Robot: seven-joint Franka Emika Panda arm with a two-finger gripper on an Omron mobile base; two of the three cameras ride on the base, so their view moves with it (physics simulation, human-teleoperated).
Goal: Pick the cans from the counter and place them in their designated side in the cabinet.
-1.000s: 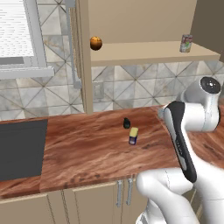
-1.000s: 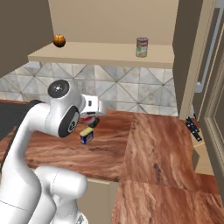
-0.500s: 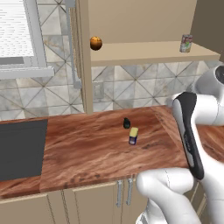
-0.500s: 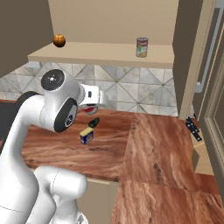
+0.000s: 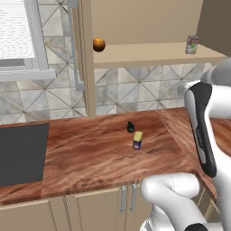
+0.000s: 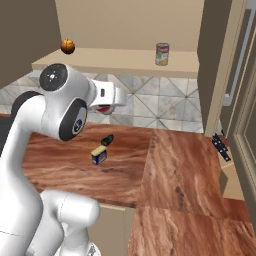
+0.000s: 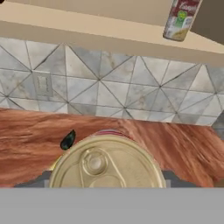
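We see our gripper grasping the red-labelled can. The shelf can's red, white and green label is unreadable.

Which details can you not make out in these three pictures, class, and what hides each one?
- Pincer tips, hand view: hidden behind the red can's lid.
- Red can, right base view: mostly hidden behind the white hand.
- Blue can label, left base view: too small to read.
- Dark blob, left base view: too small to identify.
- Shelf can, hand view: top cut off.
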